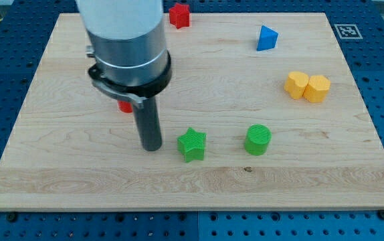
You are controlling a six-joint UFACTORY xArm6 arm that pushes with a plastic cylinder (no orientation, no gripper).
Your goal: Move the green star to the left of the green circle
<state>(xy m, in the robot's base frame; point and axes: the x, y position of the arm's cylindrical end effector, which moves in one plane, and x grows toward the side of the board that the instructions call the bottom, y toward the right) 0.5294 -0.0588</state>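
My tip [152, 148] just left of green star [192, 144]; green circle [258, 140] right.

No words, brand names or numbers can be read anywhere in the frame. The only sign is a small square black-and-white coded marker [346, 31] in the upper right of the frame, on the blue surface just outside the wooden bench [299, 174]; it carries a block pattern, not letters. The coloured blocks and the arm bear no visible lettering.

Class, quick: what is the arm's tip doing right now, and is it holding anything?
My tip: holds nothing, it is a plain rod; it stands just to the view's left of the green star, apparently not touching.
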